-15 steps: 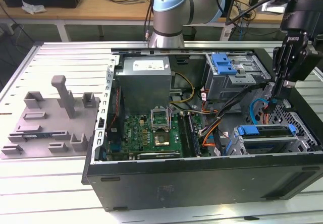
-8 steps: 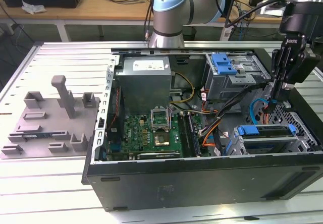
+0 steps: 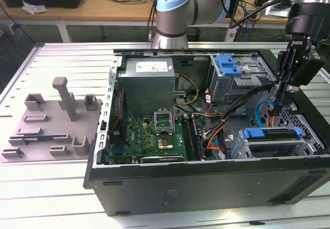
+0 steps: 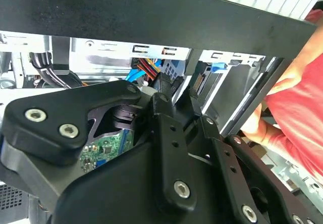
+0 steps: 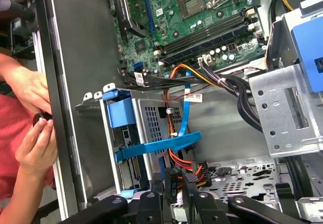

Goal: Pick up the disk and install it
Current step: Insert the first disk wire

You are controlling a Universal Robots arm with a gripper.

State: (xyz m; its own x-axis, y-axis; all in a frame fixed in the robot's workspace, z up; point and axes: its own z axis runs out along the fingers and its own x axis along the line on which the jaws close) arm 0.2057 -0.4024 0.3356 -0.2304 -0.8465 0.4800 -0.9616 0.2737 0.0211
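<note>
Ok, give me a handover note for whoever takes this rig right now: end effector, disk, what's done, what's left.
End effector: down inside the open black computer case, beside the grey metal drive bay, close to the red and orange wire bundle; grip state unclear.
The disk, a flat silver hard drive with blue plastic bracket, sits in that bay at the exterior view's right.
Done: it appears placed in the bay.
Left: full seating and cabling can't be confirmed.
Note: a person's hands are in view beyond the case.
</note>
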